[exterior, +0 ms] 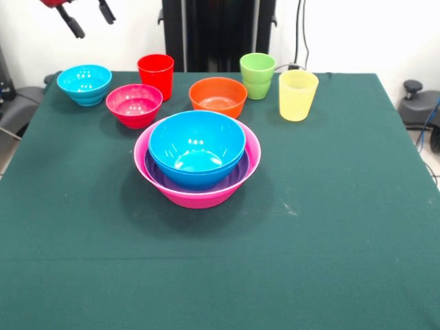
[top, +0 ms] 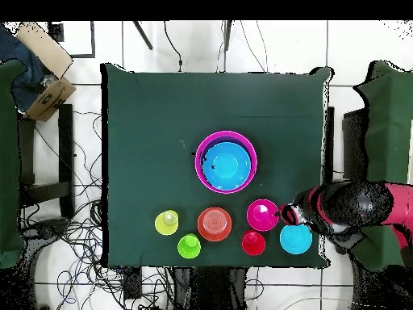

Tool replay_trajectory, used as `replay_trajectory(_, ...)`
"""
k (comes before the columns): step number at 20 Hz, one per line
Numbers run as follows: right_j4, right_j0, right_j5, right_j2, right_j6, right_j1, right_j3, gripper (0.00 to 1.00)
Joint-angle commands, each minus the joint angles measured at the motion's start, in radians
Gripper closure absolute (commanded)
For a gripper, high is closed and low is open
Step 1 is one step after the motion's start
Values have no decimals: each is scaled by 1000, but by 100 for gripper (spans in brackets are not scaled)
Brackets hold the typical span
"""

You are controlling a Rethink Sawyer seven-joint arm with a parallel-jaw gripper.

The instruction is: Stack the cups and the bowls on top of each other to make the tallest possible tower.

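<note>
Counter (exterior: 330, 227): carrying a dark green cloth over its whole top.
Centre: pink bowl (exterior: 199, 196) sitting directly on the cloth.
Far row: cyan bowl (exterior: 84, 84), magenta-red bowl (exterior: 134, 105), red cup (exterior: 156, 74), orange bowl (exterior: 218, 96), green cup (exterior: 258, 75), yellow cup (exterior: 298, 95), all standing upright and apart.

The front camera looks slightly down across the green table (exterior: 344, 227), fairly near. The overhead camera looks straight down from higher up. Both views share most of the table top.
</note>
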Motion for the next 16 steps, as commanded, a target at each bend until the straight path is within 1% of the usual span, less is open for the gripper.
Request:
replay_trajectory(1,-44,69,-105,35,-98,-49,110,0)
replay_trajectory(4,-29,92,-134,47,-40,-87,150,0)
replay_trajectory(9,-21,125,-197,41,33,-140,216,0)
replay_trajectory(13,-13,162,-246,23,71,-174,254,0)
replay_trajectory(16,-14,181,-284,3,87,-186,275,0)
